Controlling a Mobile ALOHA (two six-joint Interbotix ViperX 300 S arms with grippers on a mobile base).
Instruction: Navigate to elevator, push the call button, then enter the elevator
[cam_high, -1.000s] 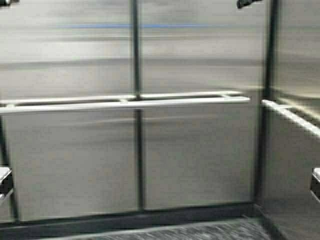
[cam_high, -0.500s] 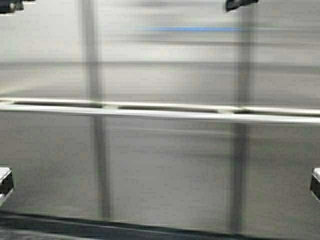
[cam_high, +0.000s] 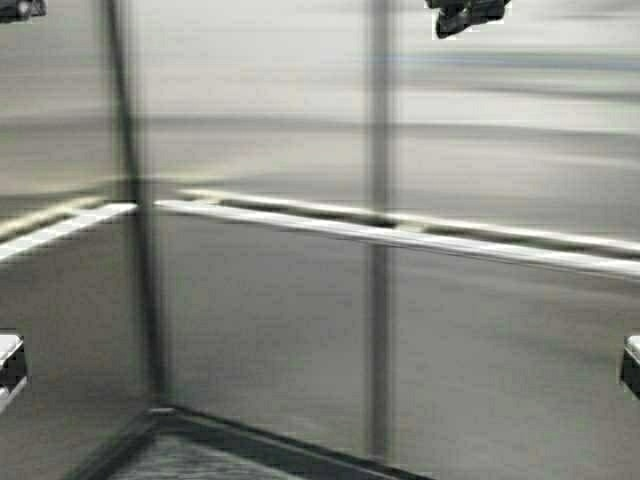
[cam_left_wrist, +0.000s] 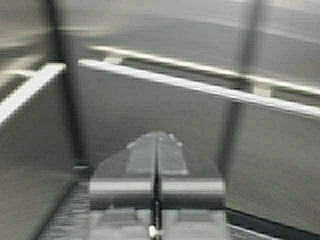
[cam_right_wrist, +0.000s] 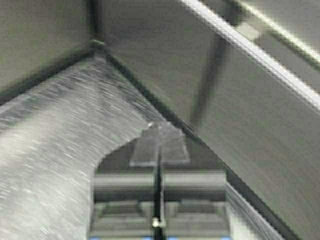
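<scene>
I am inside the elevator (cam_high: 260, 330), facing its brushed steel wall panels. A flat metal handrail (cam_high: 400, 238) runs along the wall ahead, and a second rail (cam_high: 60, 228) lines the wall on the left. The two walls meet in a corner (cam_high: 135, 250). The call button is out of view. My left gripper (cam_left_wrist: 156, 137) is shut and empty, and it points at that corner. My right gripper (cam_right_wrist: 159, 127) is also shut and empty, held low over the floor beside a wall.
Dark speckled floor (cam_right_wrist: 50, 140) shows at the foot of the walls. Steel walls stand close ahead and on the left. A dark vertical seam (cam_high: 378, 300) divides the panels ahead.
The robot has turned left. The whole scene has slid right in the high view. The right corner has left the view and the left corner has come in.
</scene>
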